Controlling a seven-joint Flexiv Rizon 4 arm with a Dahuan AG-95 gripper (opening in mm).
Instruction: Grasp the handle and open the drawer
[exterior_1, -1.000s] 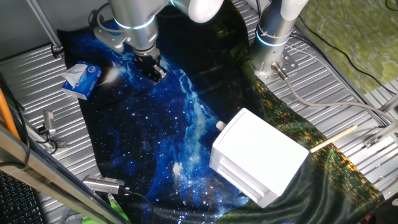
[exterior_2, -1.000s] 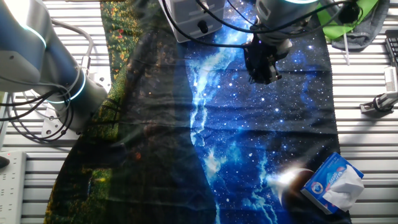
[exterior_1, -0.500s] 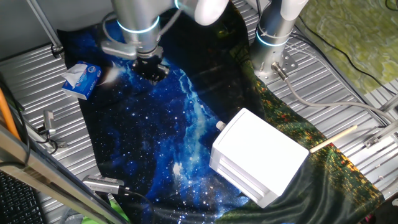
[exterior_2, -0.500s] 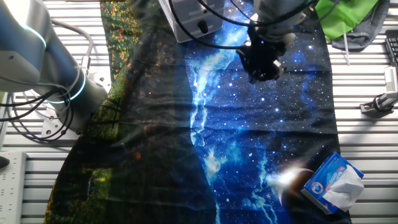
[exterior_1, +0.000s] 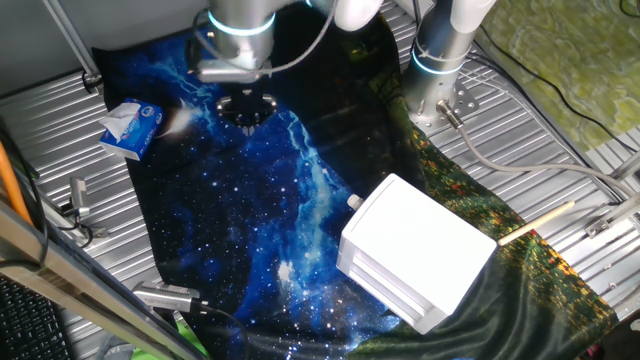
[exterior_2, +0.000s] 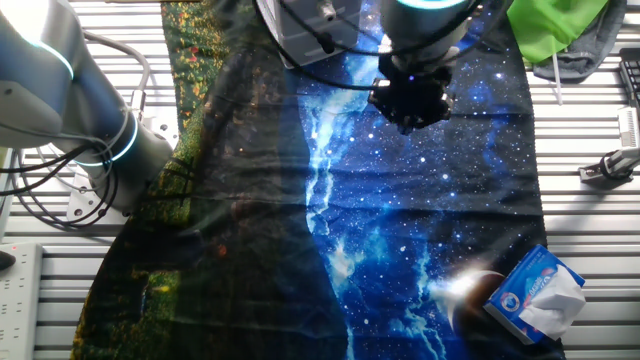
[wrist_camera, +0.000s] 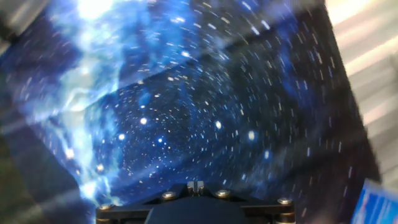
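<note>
**Approach not yet closed: end effector far from the knob**

The tiny white rounded knob handle (exterior_1: 353, 202) juts from the upper left face of the glossy white boxy drawer unit (exterior_1: 418, 250), which sits on the right half of the starry blue galaxy-print cloth (exterior_1: 250, 220). The flat white drawer tier (exterior_1: 362, 262) it belongs to looks fully shut; the stacked fronts show only as thin seams from this side.

The black two-finger end effector (exterior_1: 246, 108) hangs over the cloth near its far left edge, well apart from the unit, pointing down. In the other fixed view (exterior_2: 408, 100) it is a dark block; finger spacing cannot be made out. The hand view is motion-blurred, shows mostly cloth, with the gripper's dark base at the bottom edge.

A blue-and-white tissue pack (exterior_1: 130, 128) lies off to the side, on the cloth's edge.

Judgement: travel across to the knob, turn the wrist so the fingers face the drawer front, fingers spread either side of the knob, close, then pull straight out. The light unit may slide on the cloth.
</note>
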